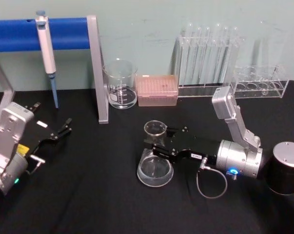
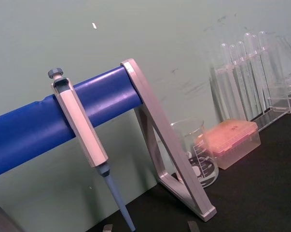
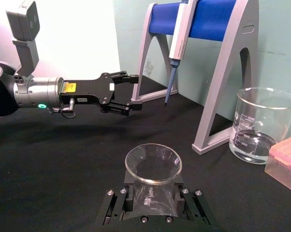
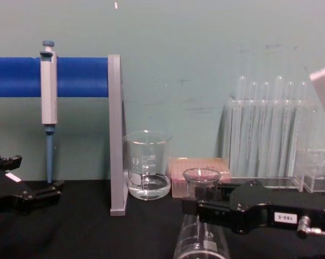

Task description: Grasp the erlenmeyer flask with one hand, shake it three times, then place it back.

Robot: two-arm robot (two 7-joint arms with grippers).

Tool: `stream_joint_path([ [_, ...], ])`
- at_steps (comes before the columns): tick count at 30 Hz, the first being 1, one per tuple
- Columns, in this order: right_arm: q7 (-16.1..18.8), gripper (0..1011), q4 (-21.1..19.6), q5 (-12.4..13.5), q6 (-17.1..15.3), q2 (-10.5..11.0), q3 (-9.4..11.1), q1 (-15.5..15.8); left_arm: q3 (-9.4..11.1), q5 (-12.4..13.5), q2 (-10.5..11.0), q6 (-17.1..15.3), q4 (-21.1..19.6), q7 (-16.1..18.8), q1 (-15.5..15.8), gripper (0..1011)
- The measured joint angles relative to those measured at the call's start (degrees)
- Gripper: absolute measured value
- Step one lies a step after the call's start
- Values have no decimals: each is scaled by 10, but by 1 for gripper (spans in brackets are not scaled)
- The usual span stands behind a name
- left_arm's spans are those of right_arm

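Note:
The erlenmeyer flask (image 1: 155, 168) stands mid-table on the black cloth, its flared rim (image 3: 153, 163) above the jaws. My right gripper (image 1: 154, 145) reaches in from the right and is shut on the flask's neck, one flat jaw on each side; the chest view shows the flask (image 4: 201, 237) with the right gripper (image 4: 197, 208) across its neck. The flask's base looks level with the table. My left gripper (image 1: 65, 127) rests open at the table's left, well apart from the flask, and appears as the left gripper (image 3: 135, 91) with fingers spread.
Behind the flask stand a glass beaker (image 1: 121, 84) with some liquid and a pink tip box (image 1: 157, 89). Test tube racks (image 1: 207, 58) line the back right. A pipette (image 1: 48, 53) hangs on a blue-barred stand (image 1: 99, 73). A black cylinder (image 1: 285, 168) sits at the far right.

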State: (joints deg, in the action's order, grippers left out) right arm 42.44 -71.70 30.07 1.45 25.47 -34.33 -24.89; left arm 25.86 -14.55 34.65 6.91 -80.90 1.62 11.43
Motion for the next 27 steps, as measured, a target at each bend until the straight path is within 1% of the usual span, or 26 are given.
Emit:
stream_joint_path([
  [15,0,450,0,0,0,0,0,1,0,0,0,0,0,0,0,1001],
  [20,0,557,1,-3,-2,0,-2,1,0,0,0,0,0,0,0,1001],
  [22,0,658,1,-3,-2,0,-2,1,0,0,0,0,0,0,0,1001],
  [23,0,658,1,-3,-2,0,-2,1,0,0,0,0,0,0,0,1001],
  [24,0,715,1,-3,-2,0,-2,1,0,0,0,0,0,0,0,1001],
  [26,0,757,1,-3,-2,0,-1,1,0,0,0,0,0,0,0,1001],
  [27,0,795,1,-2,-2,0,-1,1,0,0,0,0,0,0,0,1001],
])
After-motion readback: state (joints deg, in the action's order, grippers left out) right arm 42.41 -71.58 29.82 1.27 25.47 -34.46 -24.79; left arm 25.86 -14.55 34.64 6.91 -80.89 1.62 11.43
